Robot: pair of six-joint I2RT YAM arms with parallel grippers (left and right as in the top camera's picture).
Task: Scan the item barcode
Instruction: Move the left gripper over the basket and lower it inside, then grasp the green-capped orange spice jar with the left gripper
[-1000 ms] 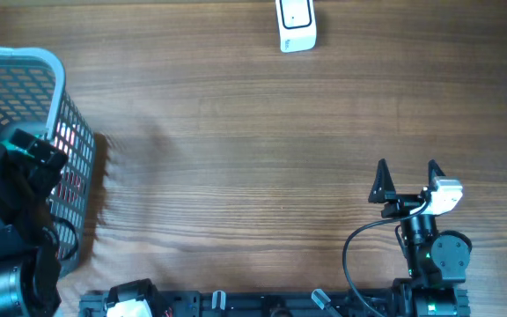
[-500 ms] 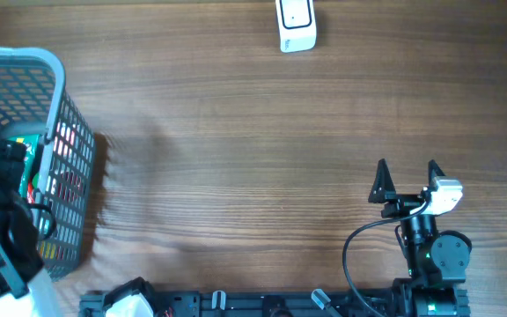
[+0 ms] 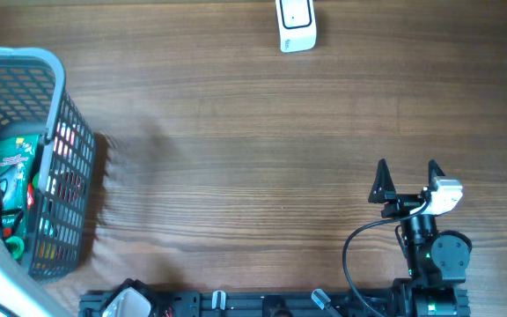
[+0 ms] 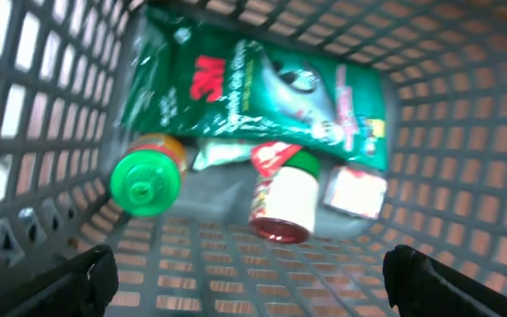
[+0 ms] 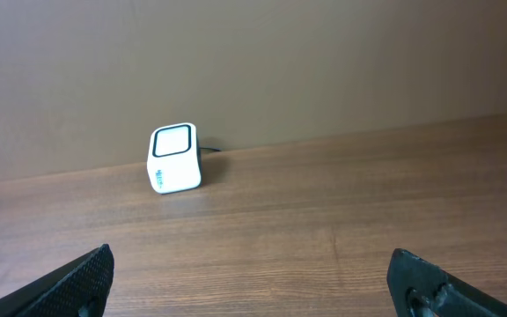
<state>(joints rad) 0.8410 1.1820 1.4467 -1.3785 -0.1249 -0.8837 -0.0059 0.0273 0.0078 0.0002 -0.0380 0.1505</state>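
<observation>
At the bench's (image 3: 236, 158) 9 o'clock edge stands the grey basket (image 3: 25, 56), and the goods to be scanned all lie on its floor. The left end effector (image 4: 249, 264) hangs above it, fingers spread wide, holding nothing.

Which item will be taken is not settled. The risks here, as I judge them:
- The goods are heaped and touching, so a closing grip could take two at once or nudge the round ones away.
- A fingertip could snag the basket's mesh wall.
- No barcode shows, so the item may reach the scanner (image 3: 296, 25) wrong face out.

In the left wrist view:
- The green pouch (image 4: 245, 79) lies flat, its long axis from 10 to 4 o'clock.
- The green-capped bottle (image 4: 148, 180) points its cap toward 7 o'clock, partly under the pouch.
- The red-lidded jar (image 4: 280, 202) points its lid toward 6 o'clock.
- A small white packet (image 4: 356, 192) sits at the jar's 3 o'clock.

The scanner sits at the bench's 12 o'clock edge, well apart from the basket. The right end effector (image 3: 407, 172) waits at 5 o'clock, spread and empty, facing the scanner.
</observation>
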